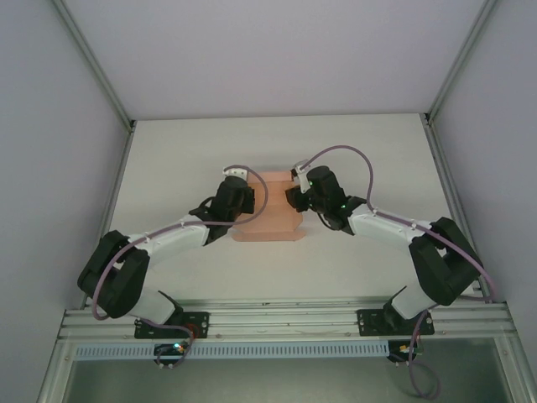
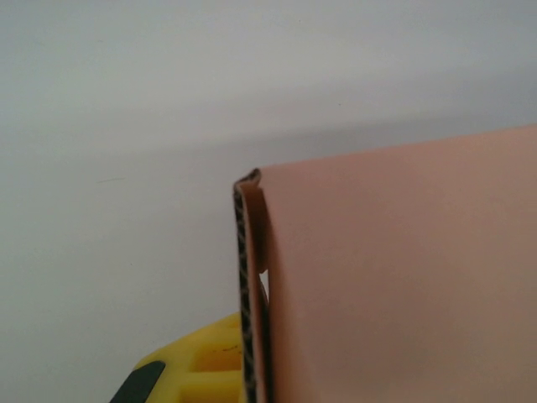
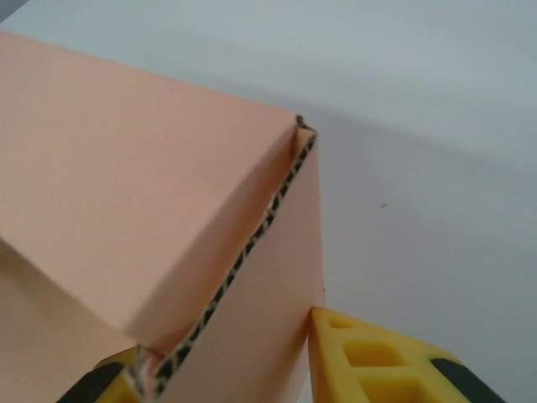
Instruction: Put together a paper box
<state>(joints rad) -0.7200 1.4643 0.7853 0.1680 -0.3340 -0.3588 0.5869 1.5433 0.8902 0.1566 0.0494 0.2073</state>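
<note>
From the overhead camera I see the salmon-pink paper box (image 1: 268, 217) resting on the white table (image 1: 352, 143), near its middle and between my two arms. The box's top face is flat, and its near corners are cut at an angle. The left pincer (image 1: 246, 198) meets the box's left side and the right pincer (image 1: 294, 197) meets its right side. Both arms angle inward toward each other.

On the left wrist camera, a smooth pink panel takes up the right half of the picture. Its corrugated cut edge (image 2: 245, 294) runs nearly upright down the middle, with a thinner pink layer folded just beside it. One yellow finger (image 2: 197, 369) with a black pad sits low on the left, touching the outer side of that edge. Its partner is hidden behind the card, so I cannot tell how far the left pincer is closed or whether it grips the box.

On the right wrist camera I see a corner of the box. A sloping folded flap lies on the left, a wall stands on the right, and a corrugated edge runs diagonally between them. One yellow finger (image 3: 377, 361) touches the wall's outer face. A second one (image 3: 109, 384), low on the left, touches the flap side. The right pincer is closing onto this folded side, with the card between both fingers.
</note>
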